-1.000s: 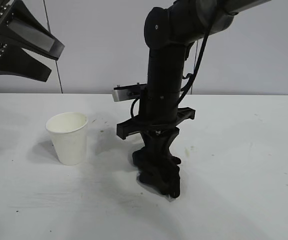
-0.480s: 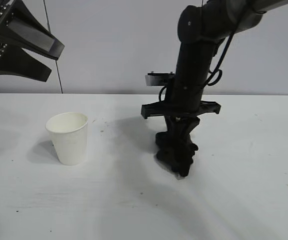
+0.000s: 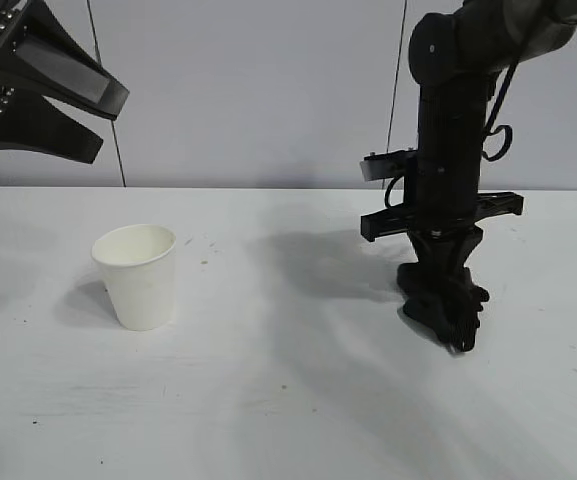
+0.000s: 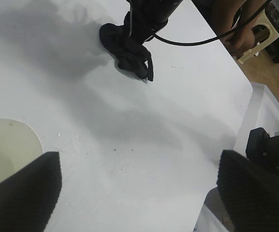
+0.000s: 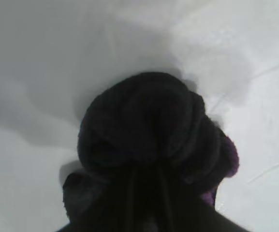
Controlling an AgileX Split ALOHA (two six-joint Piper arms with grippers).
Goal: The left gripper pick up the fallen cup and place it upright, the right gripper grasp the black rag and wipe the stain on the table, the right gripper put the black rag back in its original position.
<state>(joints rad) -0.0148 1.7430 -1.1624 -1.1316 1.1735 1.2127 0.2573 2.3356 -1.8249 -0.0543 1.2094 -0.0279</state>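
White desk (image 3: 268,400) fills the lower part of the exterior frame, with a pale grey wall behind it.

Right jaws first: the right gripper (image 3: 460,325) points straight down at right of centre, its jaws clamped on the black rag (image 3: 448,300). The rag bunches around the fingertips and its lowest end touches the desk. In the right wrist view the rag (image 5: 149,130) is a dark rounded wad filling the middle of the frame, pressed on the white surface, with a purplish edge at its lower right. The left wrist view shows the same rag (image 4: 127,48) in the upper middle, a lumpy black mass on the desk under the arm, with a black cable curving off toward the upper right.

Left jaws: the left gripper (image 3: 78,115) hangs high in the upper left corner of the exterior frame, well above the desk, its jaws spread apart and holding nothing. In its own wrist view the two finger pads (image 4: 21,191) sit at the lower left and lower right corners — wide apart.

Below that gripper the cup (image 3: 136,275) stands upright on the desk at the left, mouth up, well apart from the rag. Its rim (image 4: 8,145) shows at the lower left of the left wrist view.

No stain can be made out on the desk.
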